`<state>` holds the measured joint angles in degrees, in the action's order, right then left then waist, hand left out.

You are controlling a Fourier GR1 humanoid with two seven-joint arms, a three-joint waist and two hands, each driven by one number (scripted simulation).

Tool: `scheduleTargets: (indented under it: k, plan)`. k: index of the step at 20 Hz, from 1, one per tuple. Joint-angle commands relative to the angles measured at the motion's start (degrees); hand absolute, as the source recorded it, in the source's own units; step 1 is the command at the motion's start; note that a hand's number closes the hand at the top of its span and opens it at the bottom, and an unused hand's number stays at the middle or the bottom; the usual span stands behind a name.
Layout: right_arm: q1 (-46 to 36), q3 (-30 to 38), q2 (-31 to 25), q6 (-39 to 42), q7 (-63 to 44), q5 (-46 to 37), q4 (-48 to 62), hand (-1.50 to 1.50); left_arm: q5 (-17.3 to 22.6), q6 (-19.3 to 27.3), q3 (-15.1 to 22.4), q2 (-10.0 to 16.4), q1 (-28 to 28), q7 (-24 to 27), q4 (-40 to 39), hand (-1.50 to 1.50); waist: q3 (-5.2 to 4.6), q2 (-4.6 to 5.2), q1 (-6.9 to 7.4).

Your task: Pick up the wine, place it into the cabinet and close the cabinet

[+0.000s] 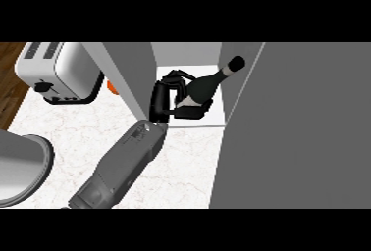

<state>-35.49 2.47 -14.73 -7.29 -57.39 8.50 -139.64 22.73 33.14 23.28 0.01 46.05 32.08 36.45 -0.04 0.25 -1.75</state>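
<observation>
Plainly the wine is inside the open cabinet, tilted with its neck toward the upper right. As dark glass it is likely heavy for its size, stiff, slick and breakable. The left hand is curled round its lower body, which seems the sound place to hold: the widest part, near the weight, not the thin neck. Whether the base touches the shelf I cannot tell. A door stands open on the right, and a toaster stands well off to the left on the counter.
</observation>
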Motion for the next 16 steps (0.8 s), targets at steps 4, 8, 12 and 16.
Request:
scheduleTargets:
  k: [4, 8, 12, 16]
  plan:
    - [1.5, -1.8, 1.6, 0.3, 1.2, 1.5, -0.7, -1.5, 5.8, -1.8, -2.3, 0.0, 3.4, 8.3, -8.6, 1.5, -0.02, 0.3, -0.37]
    - [1.3, -1.9, 2.2, -0.4, 0.9, 1.4, -2.0, -1.5, 8.7, -4.1, -6.3, 0.0, 6.9, 9.8, -12.9, 1.5, -0.05, 0.47, -0.98]
    - [2.8, 1.0, 1.7, 1.7, 2.8, 4.8, -0.6, -1.5, 11.0, -5.4, -8.1, 0.0, 10.0, 7.6, -15.3, 1.5, 0.01, 0.41, -0.83]
    - [1.3, 0.8, 1.2, 0.7, -0.7, 4.8, -2.3, -1.5, 10.6, -8.0, -9.9, 0.0, 7.9, 13.3, -20.5, 1.5, -0.05, 0.49, -1.15]
